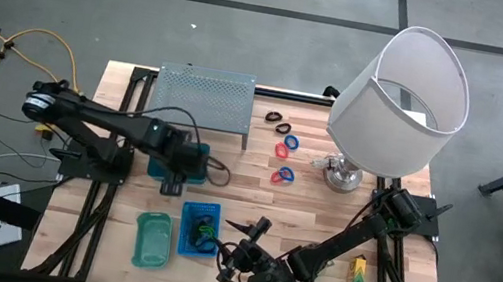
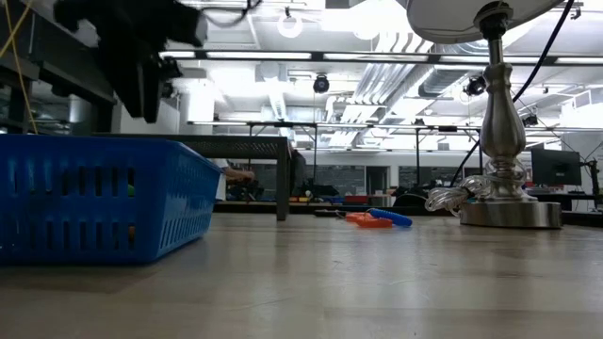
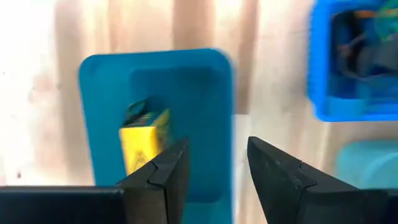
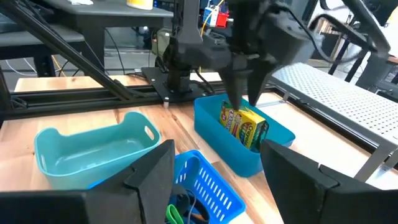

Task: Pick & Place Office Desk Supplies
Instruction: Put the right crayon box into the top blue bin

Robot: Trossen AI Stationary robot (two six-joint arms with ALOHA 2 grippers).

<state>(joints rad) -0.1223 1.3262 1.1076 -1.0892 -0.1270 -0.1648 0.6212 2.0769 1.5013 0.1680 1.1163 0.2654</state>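
My left gripper (image 3: 217,163) is open above a blue tray (image 3: 106,93). A yellow-green packet (image 3: 144,140) stands tilted in that tray, leaning on its wall (image 4: 245,127); it lies beside my left finger, not between the two. My right gripper (image 4: 217,171) is open near the table's near edge, high up beside a blue slotted basket (image 1: 200,229) that holds small dark and green items. A second packet (image 1: 357,276) stands on the table's right. Red and blue rings (image 1: 286,162) and black loops (image 1: 278,120) lie on the wood beside the rack.
An empty green tray (image 1: 153,240) sits left of the basket. The grey perforated rack (image 1: 205,88) stands at the far side. The big white-shaded lamp (image 1: 400,99) rises on the right, its base (image 2: 509,212) near the rings. Bare wood lies mid-table.
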